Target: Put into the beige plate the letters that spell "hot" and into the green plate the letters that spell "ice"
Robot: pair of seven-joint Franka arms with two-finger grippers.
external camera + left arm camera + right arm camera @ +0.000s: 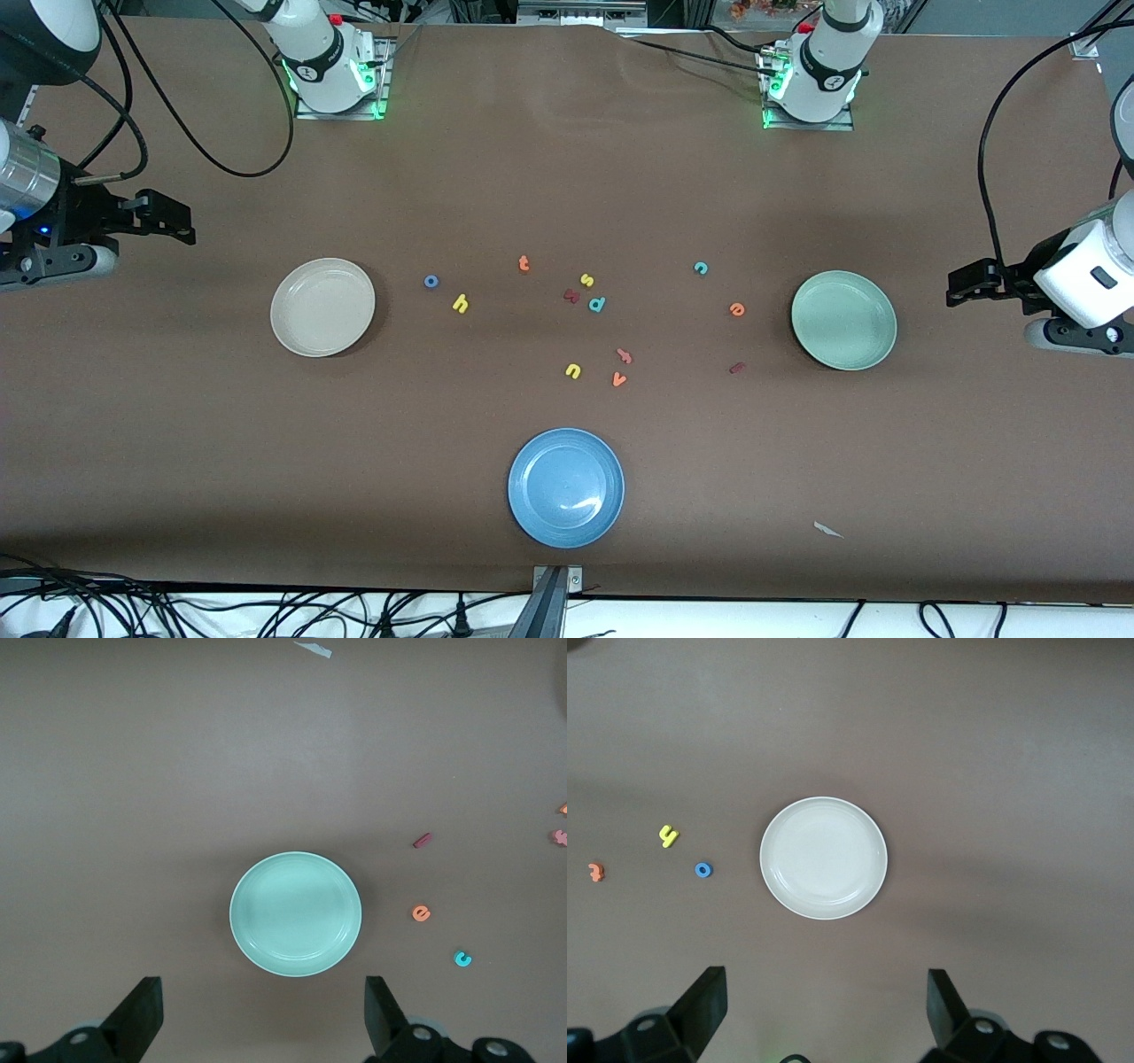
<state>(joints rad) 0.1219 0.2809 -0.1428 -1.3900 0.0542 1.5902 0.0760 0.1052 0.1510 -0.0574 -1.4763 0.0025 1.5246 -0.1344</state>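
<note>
The beige plate (322,307) (823,858) lies toward the right arm's end of the table, with nothing in it. Beside it on the cloth lie the blue o (431,282) (702,870), yellow h (460,304) (669,835) and orange t (524,263) (596,872). The green plate (843,320) (295,913) holds nothing. The teal c (701,268) (462,958), orange e (737,308) (421,913) and dark red i (736,367) (423,840) lie near it. My right gripper (182,221) (824,1014) hangs open over the table's end beside the beige plate. My left gripper (957,288) (264,1019) hangs open beside the green plate.
A blue plate (566,486) sits near the table's front edge. Mid-table lie a yellow s (586,280), dark red k-like letter (571,296), teal p (597,305), yellow u (573,370), orange v (619,380) and a pinkish letter (625,356). A white scrap (827,529) lies nearer the camera than the green plate.
</note>
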